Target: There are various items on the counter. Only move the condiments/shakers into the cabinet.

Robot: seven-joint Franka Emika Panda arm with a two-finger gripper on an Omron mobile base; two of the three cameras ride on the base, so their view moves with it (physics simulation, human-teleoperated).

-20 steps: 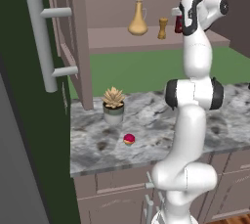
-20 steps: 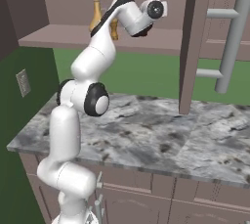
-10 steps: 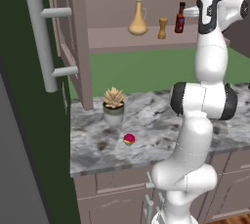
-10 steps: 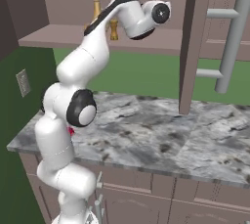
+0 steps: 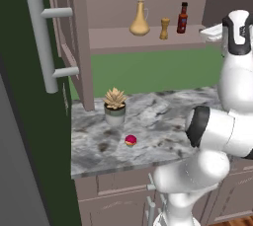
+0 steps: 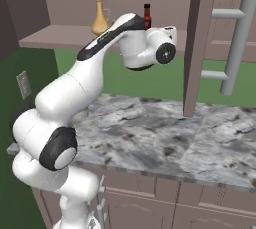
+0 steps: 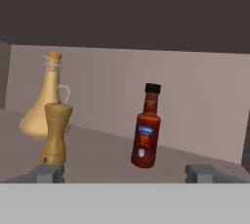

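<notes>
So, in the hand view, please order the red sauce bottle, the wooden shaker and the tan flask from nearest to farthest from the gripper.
From the gripper:
1. Red sauce bottle, ahead, slightly right.
2. Wooden shaker, ahead on the left.
3. Tan flask, behind the shaker, toward the back wall.

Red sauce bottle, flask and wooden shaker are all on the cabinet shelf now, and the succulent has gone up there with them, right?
Not quite. The red sauce bottle, flask and wooden shaker do stand on the cabinet shelf, but the succulent sits on the counter, near the small red round thing. The left base view shows it.
</notes>
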